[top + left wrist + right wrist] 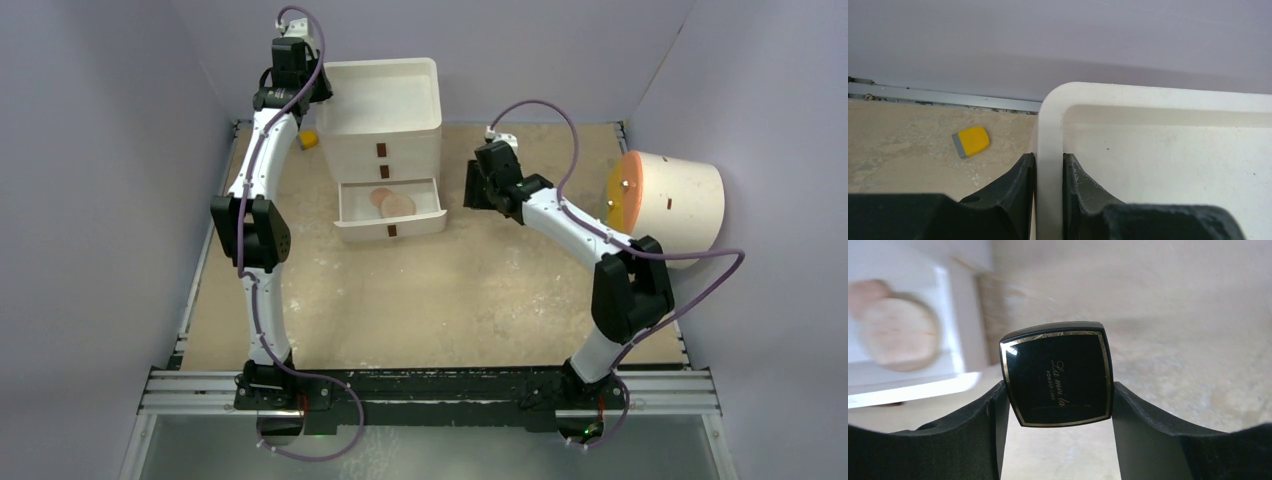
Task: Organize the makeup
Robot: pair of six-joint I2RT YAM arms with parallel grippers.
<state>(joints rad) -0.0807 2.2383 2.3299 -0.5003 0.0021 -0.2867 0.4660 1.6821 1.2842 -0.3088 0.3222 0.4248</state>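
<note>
My right gripper (1059, 390) is shut on the black square compact (1057, 374) with a gold border, held above the table just right of the open bottom drawer (390, 228). In the top view it (476, 186) is beside the white drawer unit (382, 135). Two round peach discs (392, 203) lie in that open drawer; they also show blurred in the right wrist view (898, 332). My left gripper (1048, 162) is shut on the left rim of the drawer unit's top tray (1050, 125). The stick, patterned box and tan tube are out of view.
A small yellow block (971, 141) lies on the table left of the drawer unit, also in the top view (310, 139). A big cream cylinder with an orange face (668, 205) lies at the right. Purple walls surround the table.
</note>
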